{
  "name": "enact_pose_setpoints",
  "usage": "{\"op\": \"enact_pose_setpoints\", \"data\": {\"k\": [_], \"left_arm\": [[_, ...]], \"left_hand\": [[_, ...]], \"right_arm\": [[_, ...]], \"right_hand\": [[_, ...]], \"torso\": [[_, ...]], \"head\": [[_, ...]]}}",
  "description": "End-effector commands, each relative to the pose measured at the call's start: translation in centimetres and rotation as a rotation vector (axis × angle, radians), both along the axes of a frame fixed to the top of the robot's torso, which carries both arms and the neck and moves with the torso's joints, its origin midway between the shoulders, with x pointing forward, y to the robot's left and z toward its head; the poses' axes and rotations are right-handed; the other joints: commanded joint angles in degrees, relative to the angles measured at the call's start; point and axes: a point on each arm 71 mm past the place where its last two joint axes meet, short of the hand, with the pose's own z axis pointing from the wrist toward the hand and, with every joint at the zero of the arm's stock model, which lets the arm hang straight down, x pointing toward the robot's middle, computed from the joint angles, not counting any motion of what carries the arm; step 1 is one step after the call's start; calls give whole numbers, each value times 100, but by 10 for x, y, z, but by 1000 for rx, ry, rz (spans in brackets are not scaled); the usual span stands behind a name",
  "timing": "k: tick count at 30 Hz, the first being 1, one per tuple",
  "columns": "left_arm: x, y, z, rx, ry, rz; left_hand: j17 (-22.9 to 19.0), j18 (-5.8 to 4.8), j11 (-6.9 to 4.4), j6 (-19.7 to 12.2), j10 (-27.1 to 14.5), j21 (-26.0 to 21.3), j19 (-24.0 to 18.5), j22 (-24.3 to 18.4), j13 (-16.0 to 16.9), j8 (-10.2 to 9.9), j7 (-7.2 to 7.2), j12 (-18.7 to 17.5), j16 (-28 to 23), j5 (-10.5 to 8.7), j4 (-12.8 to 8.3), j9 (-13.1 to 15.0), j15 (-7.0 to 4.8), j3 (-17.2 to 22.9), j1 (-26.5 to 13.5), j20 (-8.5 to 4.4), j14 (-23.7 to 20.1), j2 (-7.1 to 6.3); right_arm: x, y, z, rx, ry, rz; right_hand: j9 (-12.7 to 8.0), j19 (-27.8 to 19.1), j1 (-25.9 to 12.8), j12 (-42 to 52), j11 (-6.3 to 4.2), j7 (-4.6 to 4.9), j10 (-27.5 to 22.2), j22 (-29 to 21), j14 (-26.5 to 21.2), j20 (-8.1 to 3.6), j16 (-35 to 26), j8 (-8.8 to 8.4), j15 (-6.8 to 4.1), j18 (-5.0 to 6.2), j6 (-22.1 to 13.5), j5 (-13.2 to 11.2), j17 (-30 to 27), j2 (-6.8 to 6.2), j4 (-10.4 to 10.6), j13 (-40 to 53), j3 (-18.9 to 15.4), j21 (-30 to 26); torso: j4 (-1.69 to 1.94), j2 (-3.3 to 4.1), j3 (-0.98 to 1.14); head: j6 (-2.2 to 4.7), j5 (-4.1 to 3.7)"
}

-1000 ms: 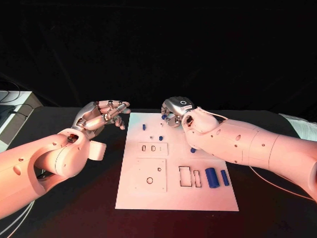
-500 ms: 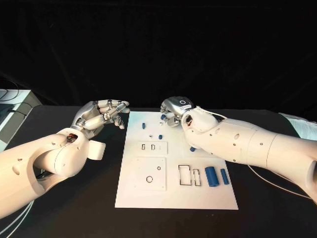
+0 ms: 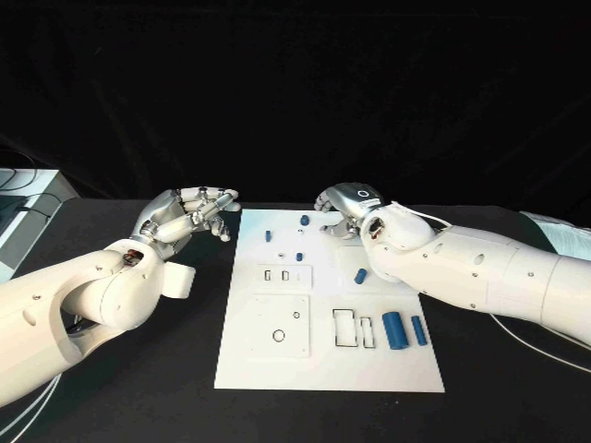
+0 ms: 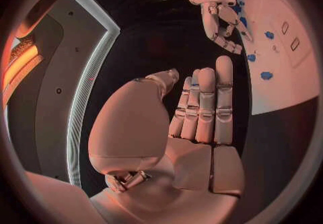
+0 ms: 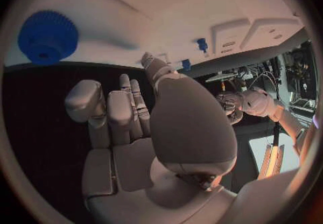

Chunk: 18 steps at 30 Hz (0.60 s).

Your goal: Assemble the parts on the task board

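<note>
**Small blue parts wait on the board, both hands empty**

The left hand hovers at the task board's nine o'clock edge, fingers curled and part open, holding nothing. The parts look light, rigid and smooth; a fingertip pinch across each one's sides seems best. A gear lies near the right hand, released at twelve o'clock. The black table looks flat; black cloth hangs behind.
</note>
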Motion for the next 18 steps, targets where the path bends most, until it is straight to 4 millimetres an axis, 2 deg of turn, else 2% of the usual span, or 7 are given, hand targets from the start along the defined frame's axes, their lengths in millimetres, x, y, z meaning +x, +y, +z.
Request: {"op": "enact_pose_setpoints", "data": {"k": [1,5,8,9,12,13,18], "left_arm": [[0,0,1,-3,-8,-13],[2,2,0,-3,-8,-9],[4,3,-1,-4,-8,-6],[4,3,-2,-4,-7,-5],[4,4,-3,-4,-5,-4],[4,4,-3,-5,-5,-5],[4,3,-7,-6,2,-8]], "left_hand": [[5,26,-8,-31,-36,19,-45,5,9,5,4,4,35,-31,-11,7,6,35,-47,1,-40,-19],[5,26,-7,-31,-39,24,-48,8,10,6,5,4,37,-31,-11,8,7,35,-48,2,-40,-19],[4,26,-6,-31,-40,25,-50,9,10,6,4,4,37,-31,-11,8,8,35,-49,2,-41,-20],[4,26,-6,-31,-40,25,-50,9,10,6,4,4,37,-31,-11,8,8,35,-49,2,-41,-20],[4,26,-6,-31,-40,25,-50,9,10,6,4,4,37,-31,-11,8,8,35,-49,2,-41,-20],[4,26,-6,-31,-40,25,-50,9,10,6,4,4,37,-31,-11,8,8,35,-49,2,-41,-20],[4,26,-6,-31,-40,25,-50,9,10,6,4,4,37,-31,-11,8,8,35,-49,2,-41,-20]], "right_arm": [[-4,-14,8,69,-8,-16],[-7,-42,16,155,57,-59],[-8,-62,18,203,132,-95],[-8,-68,18,211,153,-105],[-7,-84,17,218,221,-134],[-7,-86,16,217,233,-138],[-5,-98,13,186,293,-171]], "right_hand": [[2,111,52,152,-45,45,284,199,48,-36,105,3,-60,-24,124,60,167,-30,71,39,185,160],[1,309,66,601,-196,4,1249,709,167,-114,374,17,-176,-115,291,93,650,-194,185,267,596,559],[4,471,18,1426,-355,-76,2051,1131,262,-231,594,14,-304,-195,342,225,1066,-404,148,846,540,901],[-2,572,-46,3769,-375,-94,2302,1412,338,-264,793,-20,-319,-254,290,364,1467,-445,137,3271,434,1128],[7,773,-192,7553,-257,15,2538,2044,517,-185,1331,-69,-212,-374,136,468,2730,-336,237,7390,197,1626],[10,814,-189,7787,-222,15,2597,2170,546,-190,1410,-72,-123,-389,104,485,2937,-303,261,7661,138,1725],[21,943,-154,8408,-83,121,3026,2576,693,-15,1686,-78,-57,-478,-48,518,3849,-211,432,8459,-332,2040]], "torso": [[-26,-26,11],[-55,-43,14],[-81,-55,21],[-93,-57,25],[-112,-59,31],[-116,-57,38],[-102,-48,56]], "head": [[21,-7],[30,-17],[31,-28],[34,-30],[38,-45],[41,-48],[41,-75]]}}
